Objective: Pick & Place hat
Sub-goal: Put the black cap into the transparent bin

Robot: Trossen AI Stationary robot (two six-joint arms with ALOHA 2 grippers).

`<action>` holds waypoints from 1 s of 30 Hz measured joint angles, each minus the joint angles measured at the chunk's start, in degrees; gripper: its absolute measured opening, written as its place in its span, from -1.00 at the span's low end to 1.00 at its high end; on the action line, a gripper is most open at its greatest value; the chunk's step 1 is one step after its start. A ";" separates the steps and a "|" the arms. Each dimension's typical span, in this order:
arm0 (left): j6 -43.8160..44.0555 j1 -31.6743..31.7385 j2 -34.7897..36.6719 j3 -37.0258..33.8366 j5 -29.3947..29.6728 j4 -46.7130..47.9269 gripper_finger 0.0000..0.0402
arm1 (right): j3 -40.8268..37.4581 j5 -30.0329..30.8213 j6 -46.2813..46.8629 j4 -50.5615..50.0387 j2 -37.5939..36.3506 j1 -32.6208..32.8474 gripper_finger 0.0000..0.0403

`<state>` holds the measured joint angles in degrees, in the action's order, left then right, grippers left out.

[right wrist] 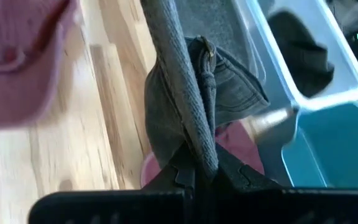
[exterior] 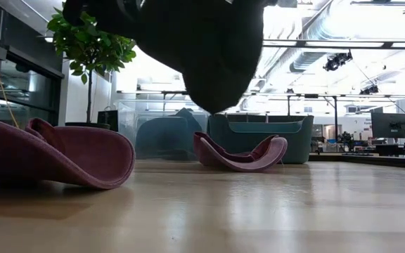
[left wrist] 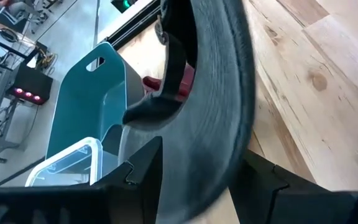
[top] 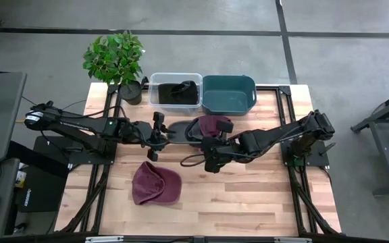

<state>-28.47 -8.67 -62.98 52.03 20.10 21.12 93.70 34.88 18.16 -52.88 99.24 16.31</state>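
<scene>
Teamwork needed: the dark hat (top: pixel 181 129) hangs mid-surface, above the wood, with the left pincer (top: pixel 157 137) still part open around its brim and only the right pincer (top: pixel 211 158) clenched on it. I'd carry it level toward the clear bin (top: pixel 175 92), no tugging apart.

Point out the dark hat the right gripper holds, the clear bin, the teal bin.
dark hat (top: pixel 181 129), high view, brim.
clear bin (top: pixel 152 79), high view, left rim.
teal bin (top: pixel 229 102), high view, floor.

Dark grey hat (top: pixel 181 129), limp, hangs clear of the tabletop between my two grippers; a maroon hat (top: pixel 155 183) lies at its 7 o'clock, another maroon hat (top: pixel 213 123) at 2 o'clock.
</scene>
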 joint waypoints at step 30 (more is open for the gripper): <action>-0.31 -0.04 -0.02 0.00 4.66 -0.35 -0.99 | 0.01 0.65 -1.65 4.86 -0.04 -0.61 -0.67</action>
<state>-28.77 -8.71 -63.00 52.03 24.75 20.78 93.71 35.52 16.51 -48.02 99.20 15.69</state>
